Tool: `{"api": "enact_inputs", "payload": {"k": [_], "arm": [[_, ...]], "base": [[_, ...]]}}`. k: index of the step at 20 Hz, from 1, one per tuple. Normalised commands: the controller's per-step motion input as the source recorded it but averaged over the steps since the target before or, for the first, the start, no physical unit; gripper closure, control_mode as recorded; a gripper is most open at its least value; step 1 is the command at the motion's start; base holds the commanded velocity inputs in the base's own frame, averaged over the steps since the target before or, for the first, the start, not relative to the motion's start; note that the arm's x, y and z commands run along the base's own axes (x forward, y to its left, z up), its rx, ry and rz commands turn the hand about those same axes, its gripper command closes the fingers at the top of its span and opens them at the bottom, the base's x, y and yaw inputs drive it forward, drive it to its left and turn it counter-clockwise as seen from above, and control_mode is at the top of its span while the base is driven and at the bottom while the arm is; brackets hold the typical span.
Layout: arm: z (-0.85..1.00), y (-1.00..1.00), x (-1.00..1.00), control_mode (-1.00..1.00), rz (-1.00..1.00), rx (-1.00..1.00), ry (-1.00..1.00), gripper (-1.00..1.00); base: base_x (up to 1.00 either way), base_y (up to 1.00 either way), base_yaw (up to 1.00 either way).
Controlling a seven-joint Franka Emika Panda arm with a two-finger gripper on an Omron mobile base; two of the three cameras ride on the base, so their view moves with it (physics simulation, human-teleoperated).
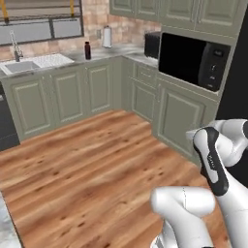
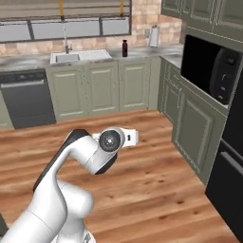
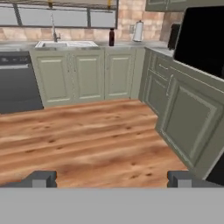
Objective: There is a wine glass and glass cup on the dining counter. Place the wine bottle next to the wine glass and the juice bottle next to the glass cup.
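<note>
On the left of the far worktop sits a white sink (image 3: 65, 44) with a thin tap (image 3: 54, 31) under the window. Below it run pale green panelled cabinet doors (image 3: 89, 75), matte and framed, with a black dishwasher front (image 3: 17, 83) at the left end. Moving right along the grey stone top, a small dark bottle (image 3: 111, 37) stands upright on the counter, its long axis vertical. It looks stubby and reddish-dark, so it is probably the juice bottle, though it is too small to be sure. Just right of it stands a white paper-towel roll (image 3: 138, 31), then a black toaster-like box (image 3: 173, 36) in the corner, and a glossy black microwave (image 3: 205, 39) on the right-hand run.

The gripper (image 3: 111, 179) is released, its two dark fingertips (image 3: 41, 178) spread wide with nothing between them, over warm wood plank flooring (image 3: 87, 140). The bottle lies straight ahead and above the gripper's line — well apart, across the open floor — so I judge the base must drive forward before any reach; the single arm (image 2: 80, 156) is folded close in
</note>
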Motion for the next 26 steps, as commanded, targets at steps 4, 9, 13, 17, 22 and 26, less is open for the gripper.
{"api": "enact_inputs", "payload": {"k": [4, 9, 13, 17, 22, 26], "arm": [[0.0, 0.0, 0.0, 1.0, 0.0, 0.0, 0.0, -1.0], [0.0, 0.0, 0.0, 1.0, 0.0, 0.0, 0.0, -1.0], [0.0, 0.0, 0.0, 1.0, 0.0, 0.0, 0.0, -1.0], [0.0, 0.0, 0.0, 1.0, 0.0, 0.0, 0.0, -1.0], [0.0, 0.0, 0.0, 1.0, 0.0, 0.0, 0.0, -1.0], [0.0, 0.0, 0.0, 1.0, 0.0, 0.0, 0.0, -1.0]], "base": [[0.91, -0.01, 0.02], [0.89, -0.01, 0.02], [0.9, -0.02, 0.02], [0.89, -0.12, 0.1], [0.9, -0.14, 0.11], [0.91, -0.15, 0.07]]}}
